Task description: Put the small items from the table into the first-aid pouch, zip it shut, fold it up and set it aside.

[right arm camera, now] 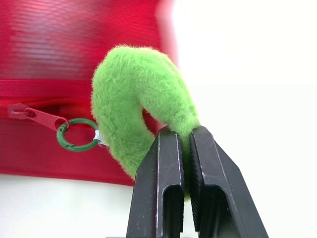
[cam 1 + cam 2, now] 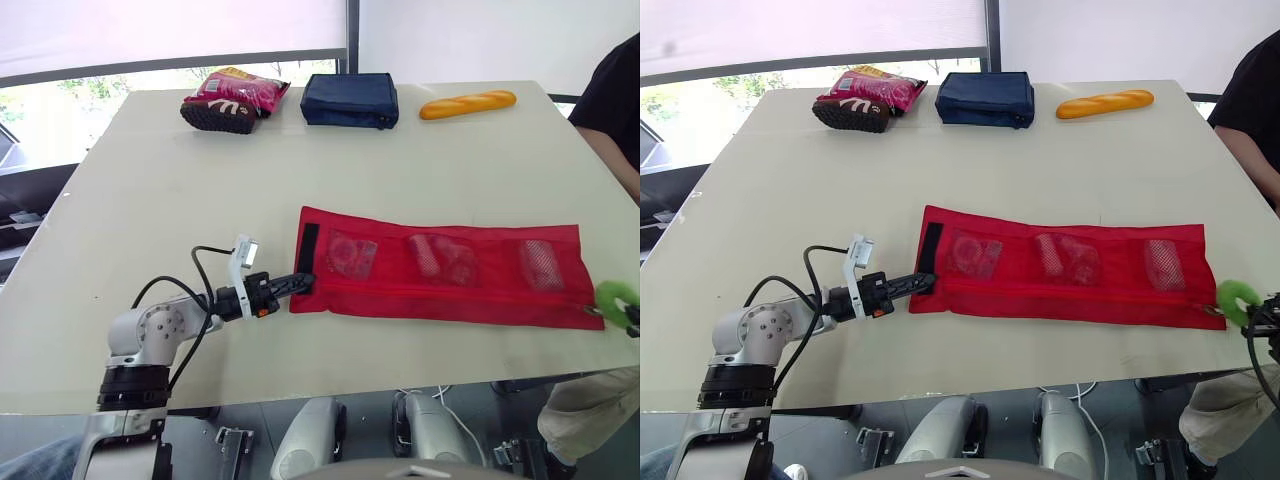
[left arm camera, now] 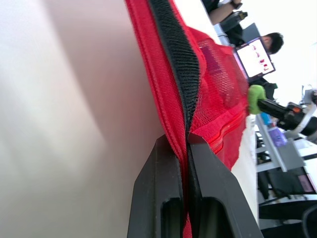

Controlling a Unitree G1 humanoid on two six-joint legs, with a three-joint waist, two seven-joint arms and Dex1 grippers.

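The red first-aid pouch (image 2: 440,275) lies unfolded and flat on the table, with small items showing through its three mesh pockets. My left gripper (image 2: 303,281) is shut on the pouch's left edge (image 3: 174,106), at the lower end of its black strip. At the pouch's right end hangs a fuzzy green zipper pull (image 1: 141,101), joined by a small ring to the red zipper tab (image 1: 42,117). My right gripper (image 2: 628,318) is shut on that green pull at the table's right front edge.
Along the far edge lie a snack bag on a dark shoe (image 2: 232,99), a navy pouch (image 2: 350,100) and a bread loaf (image 2: 467,104). A person in black (image 2: 615,95) stands at the table's right side. Bare tabletop (image 2: 200,190) stretches between the pouch and the far items.
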